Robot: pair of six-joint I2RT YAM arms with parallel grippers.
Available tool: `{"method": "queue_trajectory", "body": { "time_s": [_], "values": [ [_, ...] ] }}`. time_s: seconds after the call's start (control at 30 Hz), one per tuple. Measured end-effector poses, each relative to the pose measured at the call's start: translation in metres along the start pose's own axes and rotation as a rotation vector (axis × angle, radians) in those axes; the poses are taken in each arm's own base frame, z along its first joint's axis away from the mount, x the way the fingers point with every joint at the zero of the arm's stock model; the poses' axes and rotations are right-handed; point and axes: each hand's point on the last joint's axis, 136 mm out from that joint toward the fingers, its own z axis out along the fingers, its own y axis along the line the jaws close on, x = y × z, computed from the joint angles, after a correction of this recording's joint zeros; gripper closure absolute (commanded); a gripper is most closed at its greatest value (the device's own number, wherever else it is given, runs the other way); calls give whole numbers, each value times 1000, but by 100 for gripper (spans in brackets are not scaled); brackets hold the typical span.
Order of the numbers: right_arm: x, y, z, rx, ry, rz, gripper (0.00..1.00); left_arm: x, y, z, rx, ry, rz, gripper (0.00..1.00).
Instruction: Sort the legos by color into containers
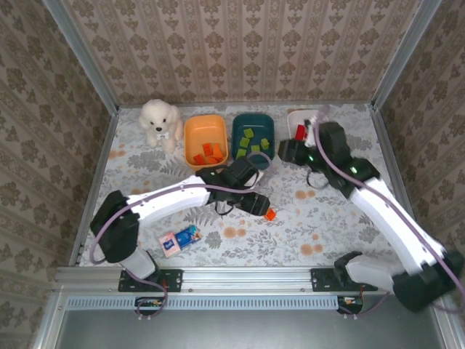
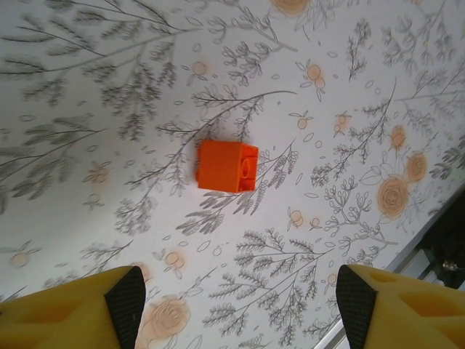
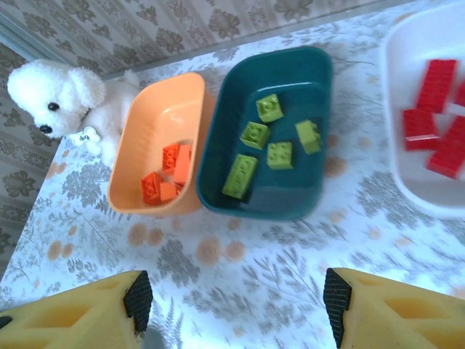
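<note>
Now, left pincer (image 2: 240, 309): released, my two yellow fingers spread wide with nothing between them.
Left pincer's place: hovering over the middle of the desk (image 2: 109, 218), pointed down at the floral cloth.
Loose brick (image 2: 227, 166): orange, lying alone on the desk ahead of my left fingertips and clear of them. From above it sits just beside the pincer's tip, on the near side.
Right pincer (image 3: 236, 302): released as well, fingers wide and empty.
Right pincer's place: raised at the far right of the desk, just beside the white tub (image 3: 407, 65), looking across all three tubs.
Orange tub (image 3: 167, 109): at the far side, just beside the dog (image 3: 54, 102). It holds a small cluster of orange bricks (image 3: 167, 178) at one end.
Teal tub (image 3: 290, 80): close against the orange tub; I cannot tell whether they touch. Five green bricks (image 3: 254, 134) lie spread across its floor.
White tub's load: red bricks (image 3: 436, 83), four in my sight, the tub itself cut by the frame edge.
Packet (image 1: 179, 239): flat, pink and blue, near the desk's near edge beside my left arm, well apart from the tubs.
</note>
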Motion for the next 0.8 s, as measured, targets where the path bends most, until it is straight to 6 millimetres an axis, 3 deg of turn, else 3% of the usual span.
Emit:
{"method": "queue_trajectory", "body": {
  "time_s": [0.13, 0.33, 0.43, 0.67, 0.73, 0.8],
  "values": [
    [21, -18, -62, 10, -71, 16, 25, 4, -14, 28, -30, 73, 67, 22],
    [45, -33, -118, -5, -125, 59, 22, 6, -14, 62, -119, 156, 120, 22],
    [54, -39, -129, 2, -119, 80, 22, 2, -8, 77, -172, 177, 139, 22],
    [69, -46, -130, 31, -67, 101, 22, 6, 12, 102, -276, 237, 181, 30],
    [71, -48, -130, 36, -59, 105, 22, 7, 16, 109, -295, 253, 193, 34],
    [71, -48, -130, 36, -59, 105, 22, 6, 18, 111, -312, 263, 202, 46]
  ]
}}
